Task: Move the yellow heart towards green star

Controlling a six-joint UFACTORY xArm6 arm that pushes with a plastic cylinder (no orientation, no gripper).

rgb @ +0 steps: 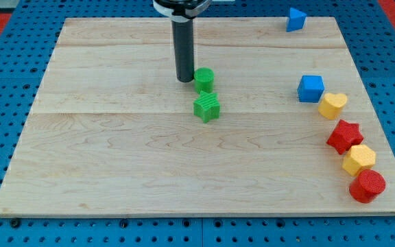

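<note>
The yellow heart [332, 105] lies near the board's right edge, just right of a blue cube [310, 88]. The green star [207, 108] lies near the board's middle, far to the left of the heart. A green cylinder [204, 79] stands just above the star. My tip [184, 80] rests on the board right beside the green cylinder's left side, up and left of the star, and far from the yellow heart.
Below the heart along the right edge lie a red star [344, 136], a yellow hexagon block [358, 159] and a red cylinder [367, 185]. A blue triangular block [295, 20] sits at the top right. The wooden board [115, 158] lies on a blue pegboard.
</note>
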